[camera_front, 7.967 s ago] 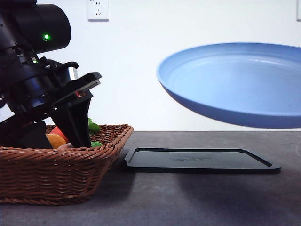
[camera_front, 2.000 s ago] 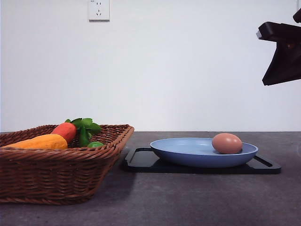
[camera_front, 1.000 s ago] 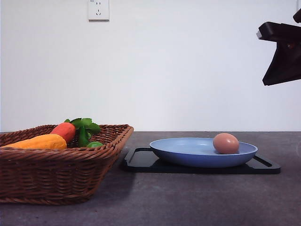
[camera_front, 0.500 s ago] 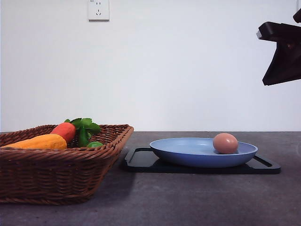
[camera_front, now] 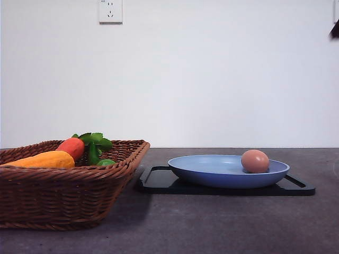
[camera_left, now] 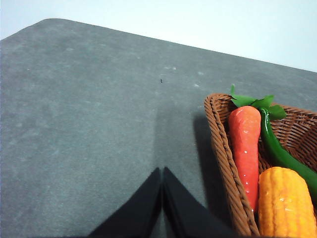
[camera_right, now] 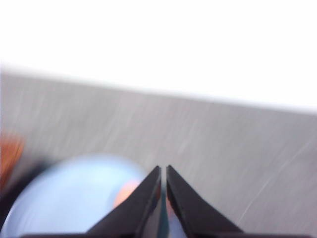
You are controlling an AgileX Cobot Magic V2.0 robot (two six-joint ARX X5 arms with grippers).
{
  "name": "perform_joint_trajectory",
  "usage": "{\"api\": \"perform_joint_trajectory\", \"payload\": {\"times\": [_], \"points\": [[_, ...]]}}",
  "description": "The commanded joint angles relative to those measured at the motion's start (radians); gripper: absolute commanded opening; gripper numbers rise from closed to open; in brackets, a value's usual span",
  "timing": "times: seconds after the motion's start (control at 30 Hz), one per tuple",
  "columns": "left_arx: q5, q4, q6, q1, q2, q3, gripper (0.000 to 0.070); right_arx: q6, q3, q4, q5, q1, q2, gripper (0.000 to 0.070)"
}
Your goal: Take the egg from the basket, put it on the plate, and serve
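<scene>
Right wrist view smeared by motion blur: plate [camera_right: 74, 198] reduced to a pale blue disc, egg [camera_right: 126, 192] to an orange-pink smudge partly hidden behind the right gripper [camera_right: 164, 171], its dark fingers [camera_right: 143, 198] drawn together to a hairline slit, nothing between them. Orange blur at the frame edge, too soft to name.

Left wrist view sharp: left gripper [camera_left: 162, 171] likewise pressed shut and empty, fingers [camera_left: 143, 203] tapering to a point over bare grey tabletop [camera_left: 89, 124]. Basket [camera_left: 220, 148] cut off by the frame (one corner in sight), holding a red vegetable [camera_left: 244, 144] with green leaves, a long green pod [camera_left: 280, 153] and a knobbly orange vegetable [camera_left: 286, 206] cropped at the edge.

Front view: half a second ago a dark piece of the right arm hung at the upper right; now just a sliver at the corner [camera_front: 335, 29]. Egg [camera_front: 255, 161], plate [camera_front: 222, 172] and basket [camera_front: 69, 182] unchanged in place.

Egg smooth, matte, pinkish-brown, oval, resting in the right part of the plate, against its rim. Plate shallow, round, light blue with a smooth raised edge, seated on a flat black rectangular tray [camera_front: 159, 180]. Basket of dark brown woven wicker with flaring sides, just beside the tray, left end cropped. Tabletop dull, speckled dark grey. White wall behind, socket [camera_front: 110, 10] cut off at top
</scene>
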Motion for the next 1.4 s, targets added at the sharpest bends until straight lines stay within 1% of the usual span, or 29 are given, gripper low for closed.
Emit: {"api": "perform_joint_trajectory", "payload": {"times": [0.0,0.07,0.1,0.3,0.4,0.47,0.53,0.7,0.87,1.2,1.37], "points": [[0.002,-0.02,-0.003,0.0,-0.002,-0.022,0.0,-0.026,-0.047,0.038,0.001,-0.032,-0.053,0.0],[0.002,-0.02,-0.003,0.0,-0.002,-0.022,0.0,-0.025,-0.106,0.081,-0.008,-0.09,-0.129,0.0],[0.002,-0.02,-0.003,0.0,-0.002,-0.022,0.0,-0.025,-0.133,0.091,-0.028,-0.119,-0.159,0.0],[0.002,-0.02,-0.003,0.0,-0.002,-0.022,0.0,-0.02,-0.266,0.094,-0.218,-0.3,-0.304,0.0],[0.002,-0.02,-0.003,0.0,-0.002,-0.022,0.0,-0.008,-0.311,0.092,-0.301,-0.363,-0.35,0.0],[0.002,-0.02,-0.003,0.0,-0.002,-0.022,0.0,0.011,-0.334,0.09,-0.341,-0.392,-0.374,0.0],[0.002,-0.02,-0.003,0.0,-0.002,-0.022,0.0,0.024,-0.344,0.062,-0.353,-0.408,-0.391,0.0],[0.002,-0.02,-0.003,0.0,-0.002,-0.022,0.0,0.031,-0.344,-0.083,-0.362,-0.42,-0.433,0.0],[0.002,-0.02,-0.003,0.0,-0.002,-0.022,0.0,0.047,-0.343,-0.228,-0.366,-0.42,-0.433,0.0],[0.002,-0.02,-0.003,0.0,-0.002,-0.022,0.0,0.054,-0.342,-0.155,-0.359,-0.419,-0.433,0.0],[0.002,-0.02,-0.003,0.0,-0.002,-0.022,0.0,0.054,-0.342,-0.15,-0.359,-0.419,-0.433,0.0]]}}
